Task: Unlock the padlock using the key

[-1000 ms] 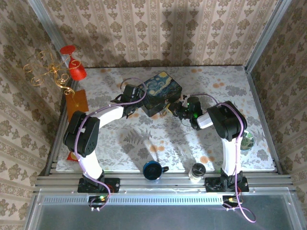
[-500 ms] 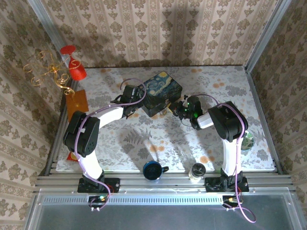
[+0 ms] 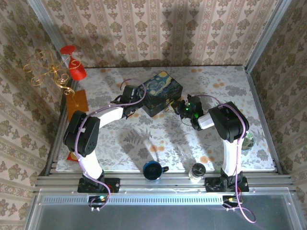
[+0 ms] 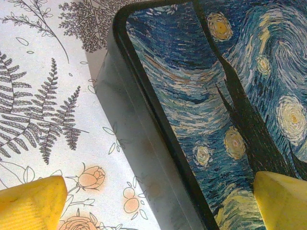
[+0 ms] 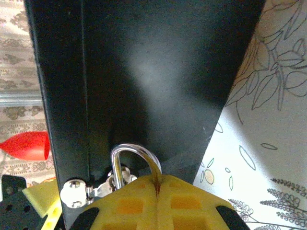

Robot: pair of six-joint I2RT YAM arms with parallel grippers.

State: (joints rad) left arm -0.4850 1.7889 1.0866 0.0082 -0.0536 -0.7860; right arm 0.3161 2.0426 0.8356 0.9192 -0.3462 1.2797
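Left claw [image 4: 156, 203]: open, straddling the rim of the starry-night painted black tin [image 4: 206, 96]. Right claw [image 5: 157, 186]: closed at the tin's dark wall, just below the silvery-shackled metal padlock [image 5: 125, 152].

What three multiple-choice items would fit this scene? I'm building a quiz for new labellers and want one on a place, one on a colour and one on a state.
1. Where does the blue mug stand?
A) at the near edge of the table
B) on top of the painted tin
C) in the far right corner

2. What colour are the pads of the left gripper?
A) red
B) yellow
C) black

3. How do the jaws of the right gripper stand?
A) wide open
B) closed around the mug
C) shut, pad against pad

Answers:
1 A: the top view shows the mug at the near edge, between the two arms.
2 B: both pads in the left wrist view are yellow.
3 C: in the right wrist view the pads meet, just below the shackle of the padlock.
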